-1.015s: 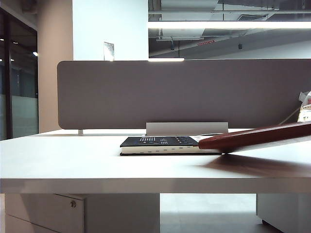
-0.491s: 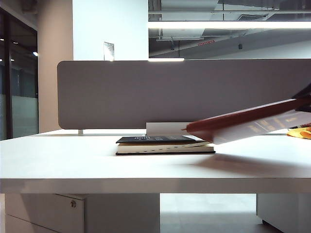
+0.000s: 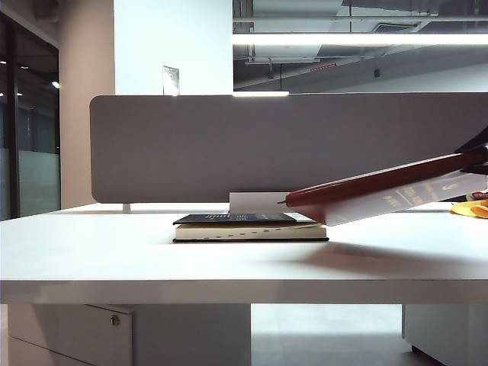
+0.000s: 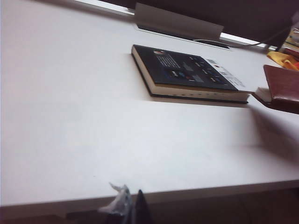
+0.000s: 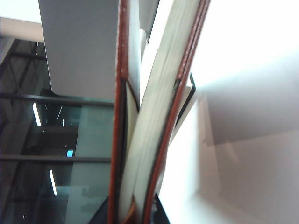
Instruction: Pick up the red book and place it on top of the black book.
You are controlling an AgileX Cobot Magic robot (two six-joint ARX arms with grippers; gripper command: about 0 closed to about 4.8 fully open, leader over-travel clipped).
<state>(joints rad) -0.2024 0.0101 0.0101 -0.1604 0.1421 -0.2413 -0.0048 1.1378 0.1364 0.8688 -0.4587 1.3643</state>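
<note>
Red book (image 3: 385, 189) moved further left, tilted over black book (image 3: 248, 227), right gripper (image 5: 135, 215) clamping it

**White table, one book lying flat**

You have a white table (image 3: 152, 259) with the black book (image 3: 248, 226) lying flat near its back edge, and something yellow (image 3: 469, 208) at the far right.

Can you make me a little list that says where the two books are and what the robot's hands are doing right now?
red book: in the air, tilted, low end over the black book's right end, cover gaping open
black book: flat on the white table
right gripper: jaws shut on the red book
left gripper: at the near table edge, away from both books; jaws shut
book stacked: not yet
</note>
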